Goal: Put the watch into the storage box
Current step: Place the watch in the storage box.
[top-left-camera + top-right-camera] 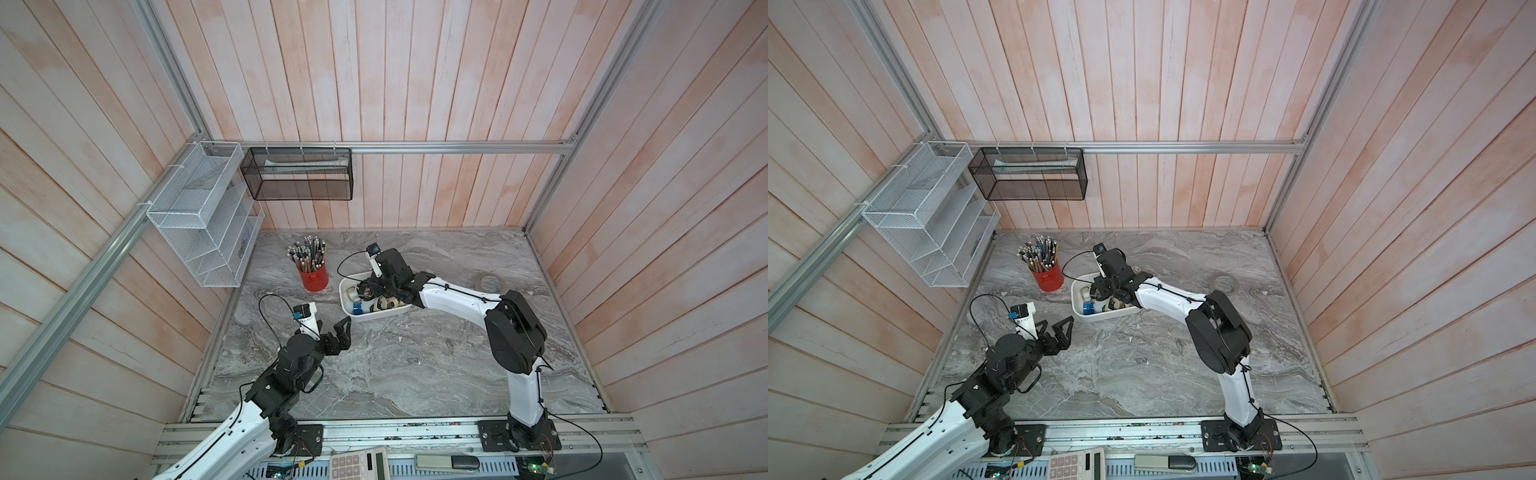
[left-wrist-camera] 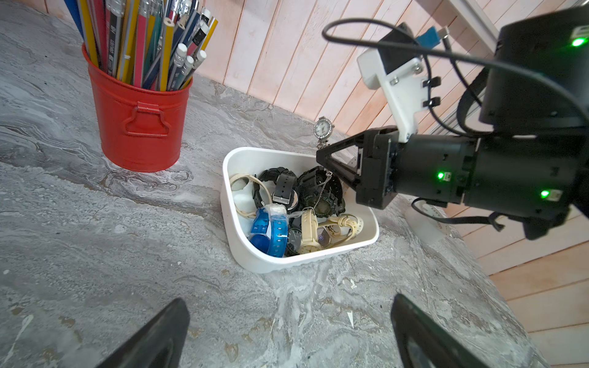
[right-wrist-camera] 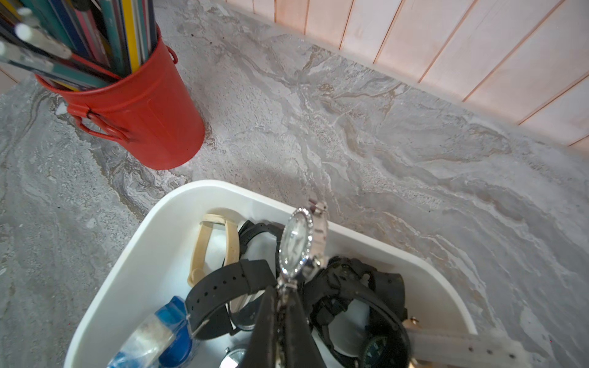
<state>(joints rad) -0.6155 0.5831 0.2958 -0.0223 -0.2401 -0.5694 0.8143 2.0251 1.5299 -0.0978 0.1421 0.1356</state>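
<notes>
Though both top views put the right gripper (image 1: pixel 365 291) over the storage box (image 1: pixel 376 318), its own wrist covers whatever it carries, so I can't read the grip from up there. Left wrist view fills that in: the silver watch (image 2: pixel 323 127) stands upright above the black fingertip, over the box, and its chain band hangs down onto the black watches piled inside. Right wrist view alone gives the close detail: stone-set bezel, jaws nearly together with the band pinched between them, watch face clear of the heap and not resting in the box. Left gripper (image 2: pixel 290 301) hangs over bare tabletop (image 2: pixel 95 239) short of the box, jaws spread wide, nothing between them. Red pencil cup (image 2: pixel 140 127) sits near the box, apart from it. The top views show the tape roll (image 1: pixel 492 284) well off beyond the right arm and the calculator (image 1: pixel 359 463) on the front rail.
</notes>
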